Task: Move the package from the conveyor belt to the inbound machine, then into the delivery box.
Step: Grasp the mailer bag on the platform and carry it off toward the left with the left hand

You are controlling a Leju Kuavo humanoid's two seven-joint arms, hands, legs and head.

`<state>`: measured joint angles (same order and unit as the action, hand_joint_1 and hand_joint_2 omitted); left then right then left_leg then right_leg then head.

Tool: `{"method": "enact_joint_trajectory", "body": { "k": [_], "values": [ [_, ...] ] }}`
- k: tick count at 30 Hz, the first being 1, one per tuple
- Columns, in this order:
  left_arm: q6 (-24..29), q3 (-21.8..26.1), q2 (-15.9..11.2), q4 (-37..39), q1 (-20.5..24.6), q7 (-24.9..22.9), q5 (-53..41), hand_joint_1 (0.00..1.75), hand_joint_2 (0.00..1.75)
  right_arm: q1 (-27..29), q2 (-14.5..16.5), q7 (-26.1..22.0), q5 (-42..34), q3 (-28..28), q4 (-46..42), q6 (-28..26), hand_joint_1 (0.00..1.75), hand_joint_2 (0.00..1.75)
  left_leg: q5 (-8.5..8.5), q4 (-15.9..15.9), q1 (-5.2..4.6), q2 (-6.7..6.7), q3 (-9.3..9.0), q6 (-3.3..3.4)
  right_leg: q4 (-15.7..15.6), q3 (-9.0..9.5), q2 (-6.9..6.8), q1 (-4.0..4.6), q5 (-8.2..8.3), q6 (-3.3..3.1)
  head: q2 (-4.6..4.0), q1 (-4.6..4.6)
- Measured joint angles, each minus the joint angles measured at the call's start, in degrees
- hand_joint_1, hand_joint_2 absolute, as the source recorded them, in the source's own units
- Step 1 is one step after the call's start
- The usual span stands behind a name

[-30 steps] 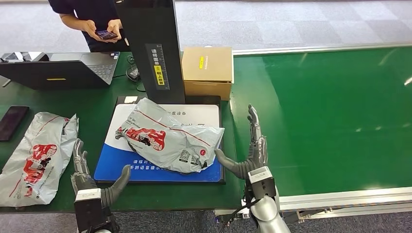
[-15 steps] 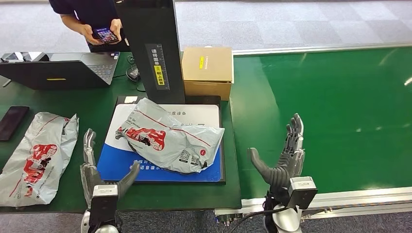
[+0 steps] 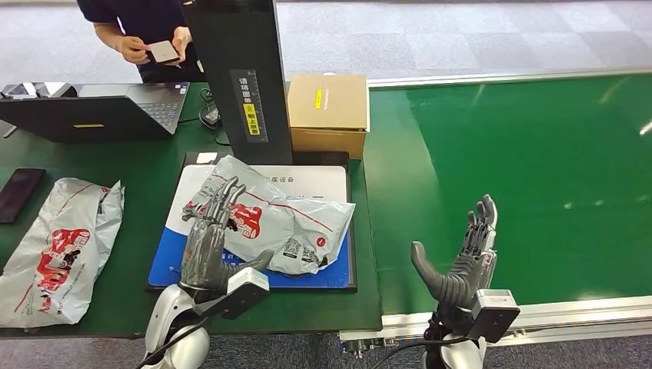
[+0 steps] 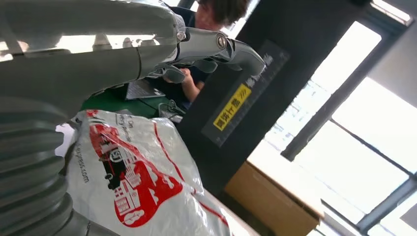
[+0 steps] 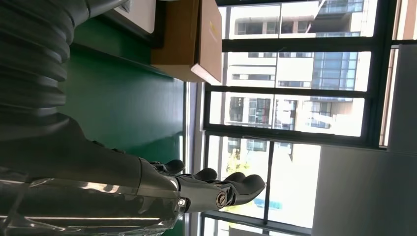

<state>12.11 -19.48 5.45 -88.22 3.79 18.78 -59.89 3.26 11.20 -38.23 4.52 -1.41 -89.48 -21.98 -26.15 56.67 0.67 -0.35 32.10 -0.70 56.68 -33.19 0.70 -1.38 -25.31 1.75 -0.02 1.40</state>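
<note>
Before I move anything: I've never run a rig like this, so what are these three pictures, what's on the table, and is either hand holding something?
The wide picture is the robot's head camera, looking down at its own two arms. The other two come from cameras at its wrists and appear turned.

The left hand is moving, open, over a grey package lying on the blue-and-white platform of the inbound machine, under its black column. It has not gripped it. The right hand is open over the green conveyor belt, holding nothing.

Also there: a second grey bag, a cardboard box, a laptop, a dark phone, and a person standing behind.
</note>
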Motion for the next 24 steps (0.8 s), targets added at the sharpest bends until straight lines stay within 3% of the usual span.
{"method": "enact_joint_trajectory", "body": {
  "k": [13, 20, 21, 24],
  "values": [
    [-7.68, -6.51, -4.35, 22.48, 16.53, -0.92, 2.57, 0.0, 1.75, 1.65, 0.06, -1.26, -1.47, -0.46, 0.0, -2.31, 0.0, 1.75, 0.02, 0.01, 0.0, 0.03, -0.01, 0.0, 0.03, -0.01, 0.01, 0.0, 0.03, -0.02, 0.0, -0.01],
    [-12.91, -11.36, -4.5, 41.68, 29.03, -1.15, 2.51, 0.0, 1.75, 3.48, 0.06, -1.57, -2.15, -1.7, -1.7, -3.69, 0.0, 1.75, 0.03, 0.01, 0.0, 0.02, -0.04, -0.01, 0.04, 0.03, 0.01, 0.0, 0.03, -0.02, 0.0, -0.01],
    [-13.25, -11.93, -4.34, 43.75, 30.4, -1.29, 2.27, 0.35, 1.75, 3.71, 0.06, -1.57, -2.14, -1.81, -1.95, -3.73, 0.0, 1.75, 0.03, 0.01, 0.0, 0.02, -0.06, -0.01, 0.04, 0.05, 0.01, -0.01, 0.03, -0.02, 0.0, -0.01],
    [-14.98, -13.57, -3.79, 49.59, 33.91, -1.96, 1.43, 1.65, 1.75, 4.39, 0.06, -1.57, -2.01, -2.2, -2.66, -3.98, 0.0, 1.75, 0.03, 0.0, 0.0, 0.01, -0.13, 0.0, 0.04, 0.16, -0.01, -0.01, 0.02, -0.01, 0.0, -0.01]
  ]
}}
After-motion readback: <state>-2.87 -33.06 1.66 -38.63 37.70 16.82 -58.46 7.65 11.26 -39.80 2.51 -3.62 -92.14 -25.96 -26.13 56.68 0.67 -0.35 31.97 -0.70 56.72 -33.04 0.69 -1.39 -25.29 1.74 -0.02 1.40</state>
